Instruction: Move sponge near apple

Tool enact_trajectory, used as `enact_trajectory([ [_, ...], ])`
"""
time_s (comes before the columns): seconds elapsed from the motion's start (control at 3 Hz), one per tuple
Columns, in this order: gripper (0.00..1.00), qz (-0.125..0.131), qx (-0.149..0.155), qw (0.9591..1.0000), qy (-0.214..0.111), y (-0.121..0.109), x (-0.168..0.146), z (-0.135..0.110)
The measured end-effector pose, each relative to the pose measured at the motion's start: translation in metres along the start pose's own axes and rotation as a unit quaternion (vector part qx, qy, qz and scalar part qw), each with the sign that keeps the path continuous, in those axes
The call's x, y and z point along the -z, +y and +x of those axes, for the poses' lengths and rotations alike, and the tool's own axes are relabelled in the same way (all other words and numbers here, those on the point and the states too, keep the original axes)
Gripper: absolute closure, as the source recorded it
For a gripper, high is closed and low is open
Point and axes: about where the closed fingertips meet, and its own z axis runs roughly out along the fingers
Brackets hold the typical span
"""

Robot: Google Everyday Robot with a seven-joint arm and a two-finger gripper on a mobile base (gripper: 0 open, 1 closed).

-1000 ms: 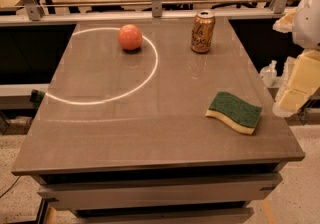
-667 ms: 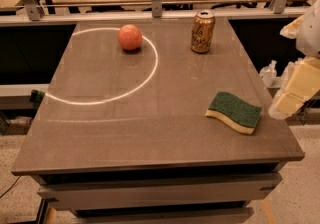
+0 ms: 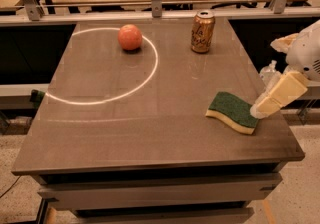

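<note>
Sponge (image 3: 233, 112) lies flat near right front of bench (image 3: 150, 138), green side up, one corner slightly lifted. Gripper (image 3: 272, 102) at bench's right edge, pale pad angled down, tip just beside sponge's right end; contact unclear. Jaws: cannot tell whether wide or narrow. Apple (image 3: 130, 37) far left, well apart from sponge, inside white ring (image 3: 155, 63). Drink can (image 3: 202, 31) upright at far edge.

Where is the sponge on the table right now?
In the camera view, the sponge lies by the right edge of the table, toward the front; the claw is at its right end, the drink can behind it.
</note>
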Motion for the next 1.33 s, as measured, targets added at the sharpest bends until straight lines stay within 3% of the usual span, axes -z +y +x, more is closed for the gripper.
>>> enact_trajectory([
  [0.33, 0.0, -0.025, -0.02, 0.9989, -0.035, -0.003, -0.024, -0.003],
  [0.67, 0.0, -0.04, -0.035, 0.9979, -0.038, 0.001, -0.043, -0.007],
  [1.33, 0.0, -0.02, -0.081, 0.9965, -0.005, 0.013, -0.071, -0.008],
])
